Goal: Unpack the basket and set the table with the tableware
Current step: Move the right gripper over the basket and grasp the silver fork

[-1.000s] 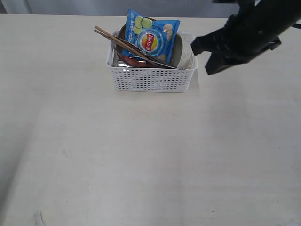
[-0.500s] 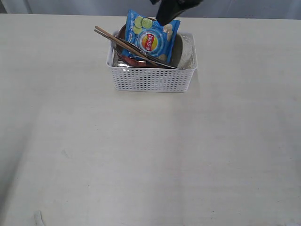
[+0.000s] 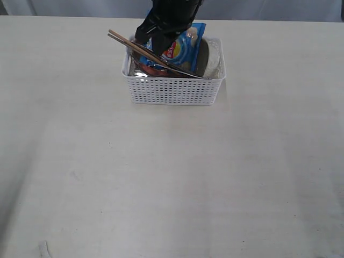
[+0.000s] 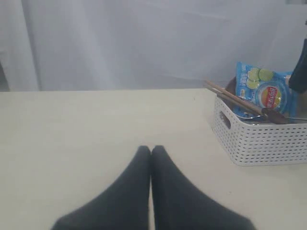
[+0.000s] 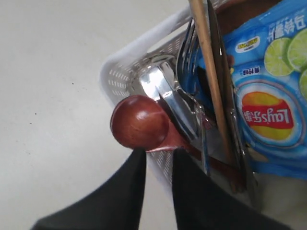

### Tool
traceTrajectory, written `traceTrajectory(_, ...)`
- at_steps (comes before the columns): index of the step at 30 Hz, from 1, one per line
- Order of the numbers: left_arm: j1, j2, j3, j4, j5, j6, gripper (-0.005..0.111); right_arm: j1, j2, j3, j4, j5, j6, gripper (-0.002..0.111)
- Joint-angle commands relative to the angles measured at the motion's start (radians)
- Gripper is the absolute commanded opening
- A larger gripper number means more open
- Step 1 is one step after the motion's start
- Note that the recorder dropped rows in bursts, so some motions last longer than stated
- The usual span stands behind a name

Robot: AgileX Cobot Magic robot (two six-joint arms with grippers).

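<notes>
**Right hand (image 5: 156,155) hovering over a basket corner, lining up on the spoon**

The basket (image 3: 174,90) is sitting near the middle of the table's (image 3: 161,177) far edge, with the spoon (image 5: 140,121) poking its round bowl up at one corner. The spoon is looking light, stiff and glossy, so its dome is probably slippery. Pinching the neck just behind the bowl seems safer, though the fork (image 5: 188,48) is lying across the handle and may be dragged along. The right hand is pointing down, its fingers narrowly parted and gripping nothing, with the tips just beside the spoon's bowl. The left hand (image 4: 151,151) is hovering over the table, pressed closed and empty, well apart from the basket.
</notes>
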Motion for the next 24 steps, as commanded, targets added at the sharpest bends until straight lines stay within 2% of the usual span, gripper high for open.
traceTrajectory(1,-0.001,-0.004,0.003,-0.003,-0.011,0.0,0.0,-0.002,0.025,-0.011,-0.043,0.006,-0.013,0.028)
traceTrajectory(10,-0.001,-0.004,0.003,-0.003,-0.011,0.0,0.0,-0.002,0.072,-0.011,-0.16,0.006,-0.034,0.027)
traceTrajectory(24,-0.001,-0.004,0.003,-0.003,-0.011,0.0,0.0,-0.002,0.116,-0.011,-0.152,-0.019,-0.028,0.027)
